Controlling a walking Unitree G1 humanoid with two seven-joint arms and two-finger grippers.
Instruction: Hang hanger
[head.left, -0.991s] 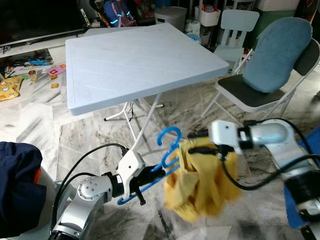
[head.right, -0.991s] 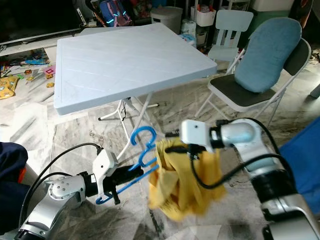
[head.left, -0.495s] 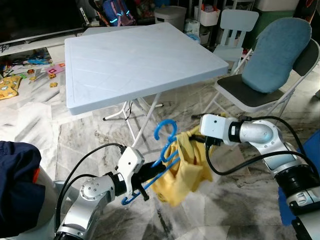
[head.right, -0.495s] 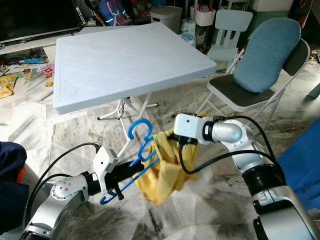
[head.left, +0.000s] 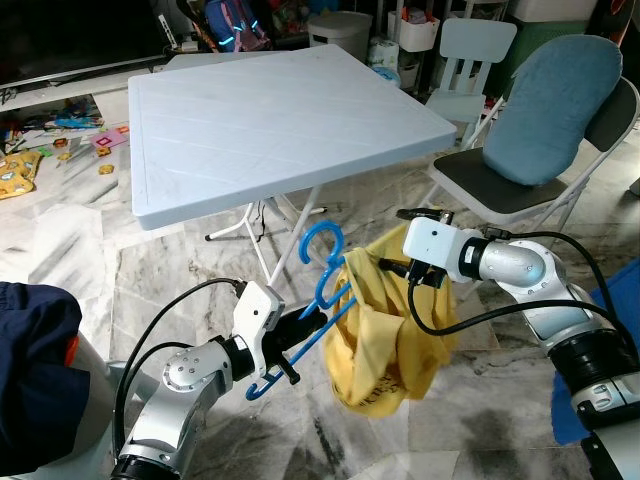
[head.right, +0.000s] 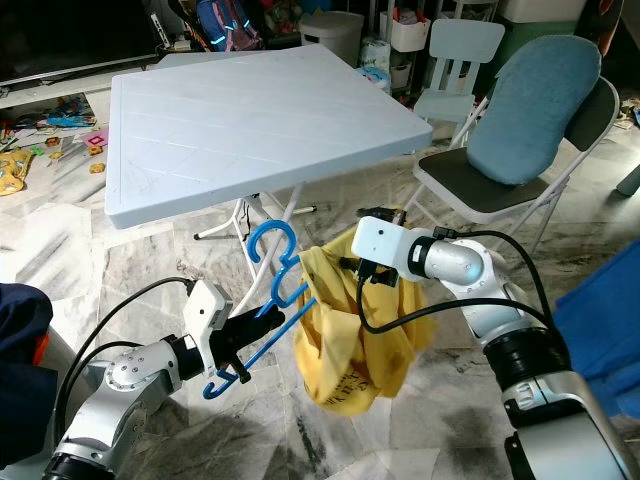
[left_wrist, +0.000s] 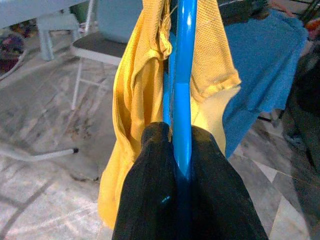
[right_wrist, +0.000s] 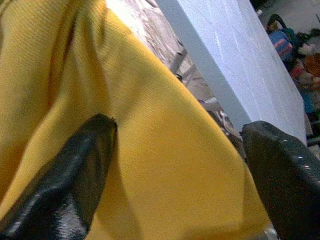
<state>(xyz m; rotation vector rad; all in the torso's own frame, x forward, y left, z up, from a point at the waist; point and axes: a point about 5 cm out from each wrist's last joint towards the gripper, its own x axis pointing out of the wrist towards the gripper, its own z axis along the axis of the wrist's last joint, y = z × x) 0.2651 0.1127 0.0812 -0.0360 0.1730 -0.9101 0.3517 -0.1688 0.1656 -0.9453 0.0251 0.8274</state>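
Note:
A blue plastic hanger (left_wrist: 182, 75) is clamped between the fingers of my left gripper (left_wrist: 179, 132), which is shut on its upper arm. The hanger is held low over the floor with its hook (head.left: 322, 232) pointing up. A yellow shirt (head.left: 385, 340) hangs from the hanger's far arm and sags toward the floor. My right gripper (right_wrist: 175, 150) is at the shirt's top edge, just right of the hook. Its two black fingers (right_wrist: 65, 175) stand wide apart with yellow cloth stretched across them.
A pale blue folding table (head.left: 270, 110) stands just beyond the hanger. A folding chair with a blue cushion (head.left: 545, 120) is at the right, a small white chair (head.left: 470, 45) behind it. Dark blue cloth (head.left: 30, 360) lies at my left, blue fabric (head.right: 600, 310) at my right. Toys (head.left: 20, 175) litter the far-left floor.
The right gripper carried the bunched shirt left to the hanger, then drew back a little. The shirt now hangs long from the hanger. The left gripper has tipped the hanger slightly higher.

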